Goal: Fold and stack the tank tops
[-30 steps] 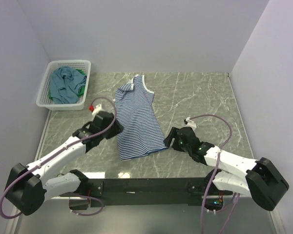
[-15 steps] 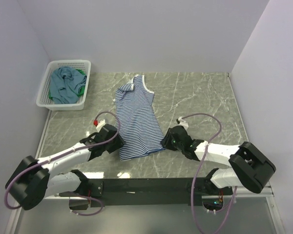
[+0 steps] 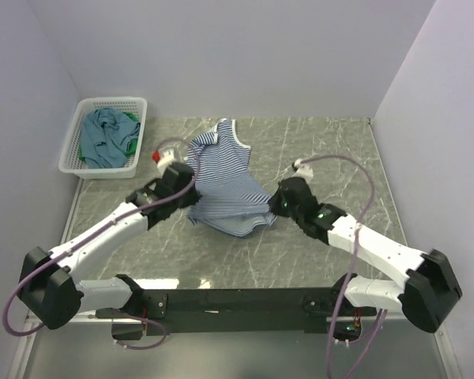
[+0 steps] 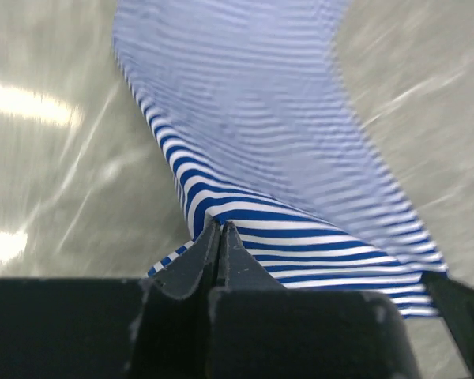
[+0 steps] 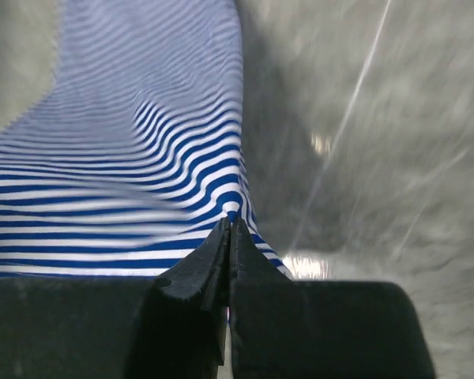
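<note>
The navy-and-white striped tank top (image 3: pixel 223 178) lies on the marble table, its lower part lifted and bunched between both arms. My left gripper (image 3: pixel 189 183) is shut on its left hem corner; the left wrist view shows the fingertips (image 4: pixel 220 229) pinching striped cloth (image 4: pixel 284 158). My right gripper (image 3: pixel 275 201) is shut on the right hem corner, its fingertips (image 5: pixel 230 227) pinching the cloth (image 5: pixel 142 142). The teal-blue tank top (image 3: pixel 103 136) lies crumpled in the basket with a bit of the green one (image 3: pixel 130 144) under it.
The white lattice basket (image 3: pixel 104 104) stands at the back left against the wall. Grey walls close the table on the left, back and right. The black arm rail (image 3: pixel 237 300) runs along the near edge.
Both grippers closed on the striped top's hem corners and moved away from the near edge, lifting the lower part so it bunches toward the straps.
</note>
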`<state>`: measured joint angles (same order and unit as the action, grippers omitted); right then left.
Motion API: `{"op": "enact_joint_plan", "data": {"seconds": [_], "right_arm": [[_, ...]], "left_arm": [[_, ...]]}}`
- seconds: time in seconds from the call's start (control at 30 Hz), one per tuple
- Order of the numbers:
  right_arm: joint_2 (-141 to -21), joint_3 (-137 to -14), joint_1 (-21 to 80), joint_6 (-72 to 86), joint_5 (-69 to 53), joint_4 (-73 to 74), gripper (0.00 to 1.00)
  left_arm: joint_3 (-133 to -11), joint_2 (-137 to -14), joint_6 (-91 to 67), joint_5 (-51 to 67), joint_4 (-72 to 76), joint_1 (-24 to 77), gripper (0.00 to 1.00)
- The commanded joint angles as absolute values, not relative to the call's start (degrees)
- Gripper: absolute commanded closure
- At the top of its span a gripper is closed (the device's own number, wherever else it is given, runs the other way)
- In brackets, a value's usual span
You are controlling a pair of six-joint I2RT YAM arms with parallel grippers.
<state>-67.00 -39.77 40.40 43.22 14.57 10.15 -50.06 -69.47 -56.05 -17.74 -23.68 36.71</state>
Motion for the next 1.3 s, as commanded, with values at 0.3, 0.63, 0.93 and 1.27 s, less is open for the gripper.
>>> {"op": "enact_joint_plan", "data": {"seconds": [0.3,0.63,0.93,1.27], "right_arm": [[-61.70,-50.05,40.43,31.55,20.40,27.70,0.55],[-55.90,-35.16,39.55,40.34,23.73,22.06,0.20],[-56.25,-27.51,31.30,43.15,20.14,17.93,0.24],[-55.90,-23.74,30.59,46.05,11.34,16.70,0.33]], "left_arm": [[-62.16,-71.28,-43.67,-12.59,-32.09,35.60,0.76],[-43.87,-63.37,-52.98,-12.83,-24.79,34.37,0.36],[-31.38,-64.68,-57.57,-6.51,-15.57,33.66,0.65],[-22.33,-60.56,-61.70,1.58,-7.91,37.96,0.58]]}}
